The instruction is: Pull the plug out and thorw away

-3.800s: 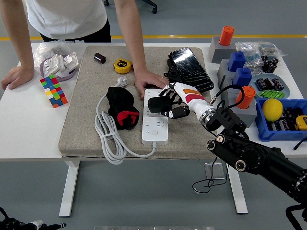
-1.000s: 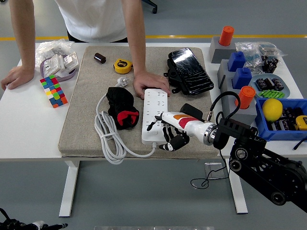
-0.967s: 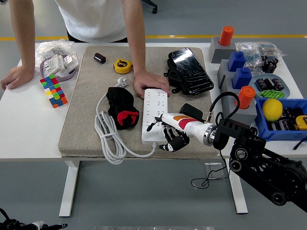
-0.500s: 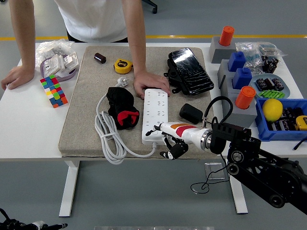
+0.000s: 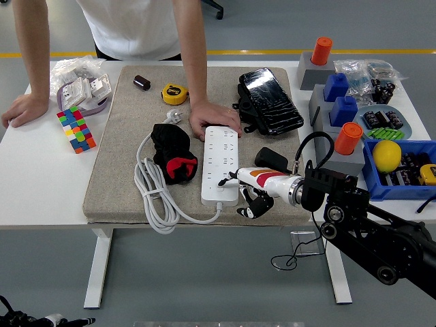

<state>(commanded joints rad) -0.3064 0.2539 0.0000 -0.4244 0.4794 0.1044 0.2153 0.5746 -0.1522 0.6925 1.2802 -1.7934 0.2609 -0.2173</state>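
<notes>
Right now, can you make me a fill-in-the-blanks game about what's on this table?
1. The white power strip lies on a ____ mat.
2. The person's hand presses on the strip's ____ end.
3. The black plug lies to the ____ of the strip, out of its sockets.
4. The lemon sits in a ____ bin.

Missing words: grey; far; right; blue

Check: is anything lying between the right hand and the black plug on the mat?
No separate object. The black plug lies loose beside the power strip, just beyond the right hand; only that arm's own wrist crosses between them.
</notes>
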